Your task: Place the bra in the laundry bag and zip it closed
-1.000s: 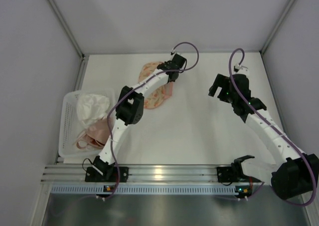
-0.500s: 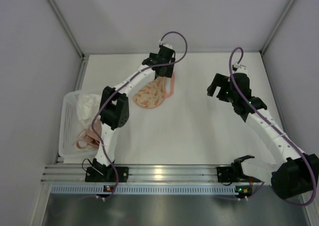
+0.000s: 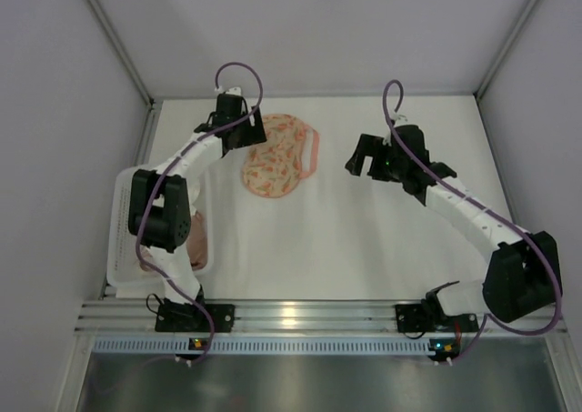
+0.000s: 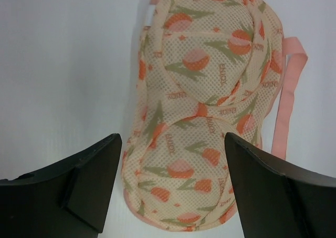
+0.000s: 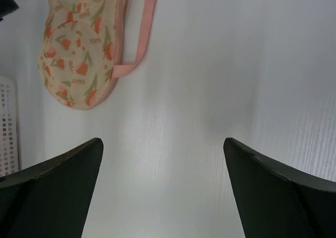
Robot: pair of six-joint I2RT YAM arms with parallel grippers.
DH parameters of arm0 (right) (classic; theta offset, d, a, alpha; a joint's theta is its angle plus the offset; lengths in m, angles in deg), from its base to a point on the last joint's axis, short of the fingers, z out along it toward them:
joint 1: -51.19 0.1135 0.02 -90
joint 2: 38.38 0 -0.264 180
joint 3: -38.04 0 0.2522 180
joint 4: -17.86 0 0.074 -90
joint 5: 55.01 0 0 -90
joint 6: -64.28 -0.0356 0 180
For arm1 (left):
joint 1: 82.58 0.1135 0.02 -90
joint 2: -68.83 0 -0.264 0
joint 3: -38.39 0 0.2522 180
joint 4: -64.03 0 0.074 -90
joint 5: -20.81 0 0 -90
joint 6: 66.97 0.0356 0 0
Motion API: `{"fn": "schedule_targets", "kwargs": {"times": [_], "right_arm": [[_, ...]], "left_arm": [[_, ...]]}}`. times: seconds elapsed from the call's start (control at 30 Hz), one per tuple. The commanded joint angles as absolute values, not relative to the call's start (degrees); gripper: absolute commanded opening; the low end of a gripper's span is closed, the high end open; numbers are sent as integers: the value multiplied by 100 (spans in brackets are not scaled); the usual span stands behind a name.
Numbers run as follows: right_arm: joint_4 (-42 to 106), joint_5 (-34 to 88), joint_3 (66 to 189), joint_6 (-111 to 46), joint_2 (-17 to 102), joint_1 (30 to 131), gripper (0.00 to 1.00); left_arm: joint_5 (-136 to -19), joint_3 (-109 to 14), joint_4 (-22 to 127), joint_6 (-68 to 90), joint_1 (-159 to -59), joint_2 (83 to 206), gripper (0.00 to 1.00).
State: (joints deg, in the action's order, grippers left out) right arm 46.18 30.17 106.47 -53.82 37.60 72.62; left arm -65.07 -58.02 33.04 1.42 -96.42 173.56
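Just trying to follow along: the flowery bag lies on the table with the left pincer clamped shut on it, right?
No. The flowery bag lies on the table, but the left pincer is open, not clamped on it; the left wrist view shows this.

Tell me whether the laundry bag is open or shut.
Shut: the laundry bag lies with its floral outside up, no lining showing. Whether its zip is fully run, cannot tell.
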Motion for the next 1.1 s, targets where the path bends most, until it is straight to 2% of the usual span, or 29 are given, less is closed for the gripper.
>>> {"fn": "schedule_targets", "kwargs": {"times": [0.0, 0.13, 0.23, 0.4, 0.57, 0.77, 0.97, 1.07], "right_arm": [[4225, 3243, 11296, -5359, 3869, 7316, 99], [4409, 3473, 11858, -5253, 4238, 7211, 99], [4375, 3473, 12193, -5279, 4537, 6983, 99], [4260, 3297, 13016, -5227, 5082, 6447, 99], [5408, 3288, 13915, -5305, 5539, 6078, 99], [5263, 3122, 13416, -5728, 5294, 5875, 99], [3542, 2762, 11985, -5771, 4777, 5884, 99], [3407, 2401, 11570, -5684, 4320, 5901, 99]], "left_arm": [[-7086, -5755, 4095, -61, -9726, 17728, 85], [-7244, -5711, 4517, -228, -9533, 18132, 82], [-7446, -5860, 4517, -264, -9436, 18467, 75], [-7894, -5869, 4509, -18, -9436, 18590, 74], [-8466, -5975, 4008, -316, -9453, 18591, 72], [-7738, -5956, 4008, -685, -9629, 18660, 73], [-7122, -5860, 4825, -281, -10243, 18976, 73], [-6676, -5773, 4816, -702, -10385, 18872, 72]]}}
